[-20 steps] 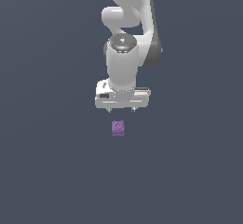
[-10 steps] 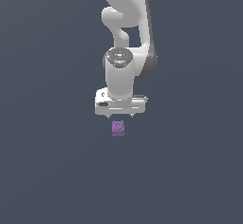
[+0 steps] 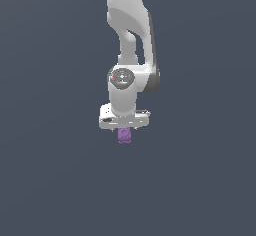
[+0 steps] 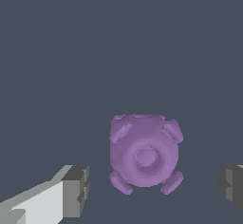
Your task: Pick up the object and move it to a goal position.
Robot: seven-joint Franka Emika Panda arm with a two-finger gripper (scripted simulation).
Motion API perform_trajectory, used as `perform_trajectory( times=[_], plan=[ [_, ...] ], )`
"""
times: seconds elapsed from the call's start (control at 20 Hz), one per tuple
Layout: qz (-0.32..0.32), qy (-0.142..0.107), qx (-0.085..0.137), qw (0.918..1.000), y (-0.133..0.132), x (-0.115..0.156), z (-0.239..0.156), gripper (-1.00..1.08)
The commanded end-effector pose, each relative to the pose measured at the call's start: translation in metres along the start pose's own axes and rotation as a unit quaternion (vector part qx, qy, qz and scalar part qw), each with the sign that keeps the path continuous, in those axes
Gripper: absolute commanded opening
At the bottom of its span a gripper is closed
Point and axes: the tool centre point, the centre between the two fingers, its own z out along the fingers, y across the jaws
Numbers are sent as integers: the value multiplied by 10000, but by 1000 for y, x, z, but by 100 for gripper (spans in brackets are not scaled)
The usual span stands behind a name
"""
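Observation:
The object is a small purple block (image 3: 124, 136) with a round mark on its face and bumpy edges, lying on the dark grey floor. In the exterior view it shows just under my gripper (image 3: 124, 131), whose white hand hides its upper part. In the wrist view the block (image 4: 144, 155) sits between my two fingertips, one finger (image 4: 76, 191) on one side and the other finger (image 4: 231, 186) on the other, with a gap on each side. My gripper (image 4: 153, 188) is open and touches nothing.
A plain dark grey floor (image 3: 200, 180) surrounds the block. The white arm (image 3: 131, 40) rises above the gripper. No goal marker shows in either view.
The arm has come down toward the block. The hand now sits right over it, and the gap seen earlier between fingers and block has closed. The block has not moved.

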Motion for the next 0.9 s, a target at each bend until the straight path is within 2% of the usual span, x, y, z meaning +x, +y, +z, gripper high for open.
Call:
perform_trajectory(
  times=[0.0, 0.3, 0.85],
  plan=[
    [-10, 6, 2, 10000, 1, 1, 4, 100],
    [-6, -1, 2, 10000, 1, 0, 10, 100],
    [-11, 4, 3, 10000, 1, 0, 54, 100]
  ],
)
